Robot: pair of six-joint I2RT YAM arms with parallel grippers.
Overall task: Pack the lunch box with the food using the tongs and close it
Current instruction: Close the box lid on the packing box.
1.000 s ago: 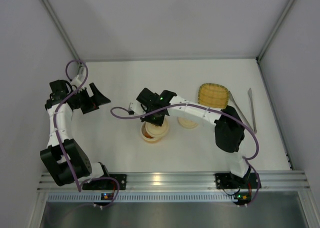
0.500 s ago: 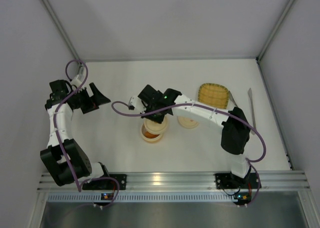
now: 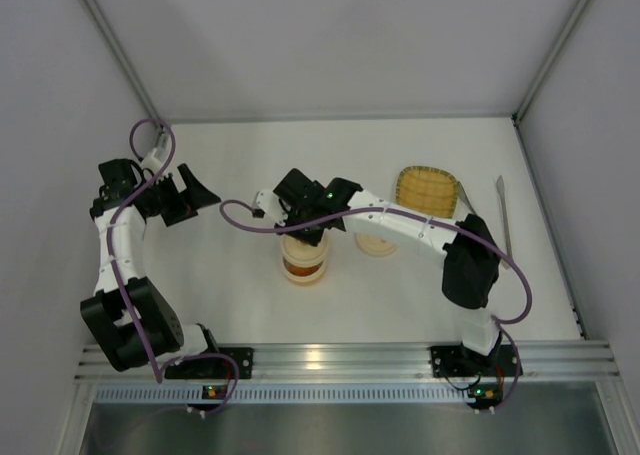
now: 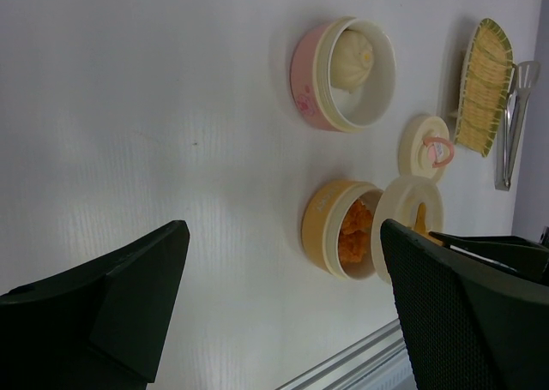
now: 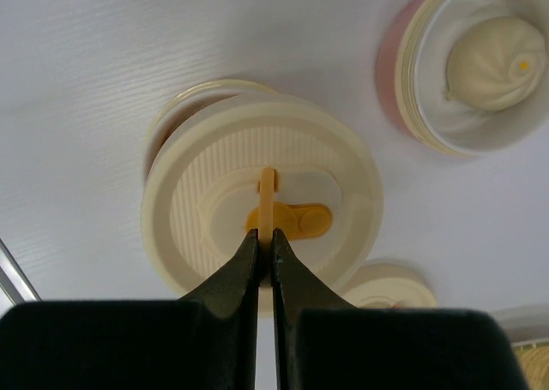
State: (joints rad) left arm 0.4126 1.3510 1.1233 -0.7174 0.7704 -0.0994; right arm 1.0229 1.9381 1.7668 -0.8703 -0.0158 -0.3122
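My right gripper (image 5: 265,240) is shut on the upright orange tab of a cream lid (image 5: 206,210), holding the lid just above the lunch box's orange bowl (image 4: 324,225). Orange food chunks (image 4: 353,234) lie in that bowl. The bowl's rim (image 5: 176,107) peeks out from under the lid. A pink bowl (image 4: 304,81) holds the pale round ball (image 4: 352,57). The grey tongs (image 3: 503,215) lie at the far right, untouched. My left gripper (image 4: 283,313) hangs open at the left (image 3: 192,197), far from everything.
A second cream lid with a pink mark (image 3: 377,243) lies right of the orange bowl. A yellow woven tray (image 3: 428,190) sits beside the tongs. Grey walls close in the table on three sides, and an aluminium rail (image 3: 340,360) runs along the near edge.
My right gripper has raised the lid a little above the orange bowl. The left arm has not moved.
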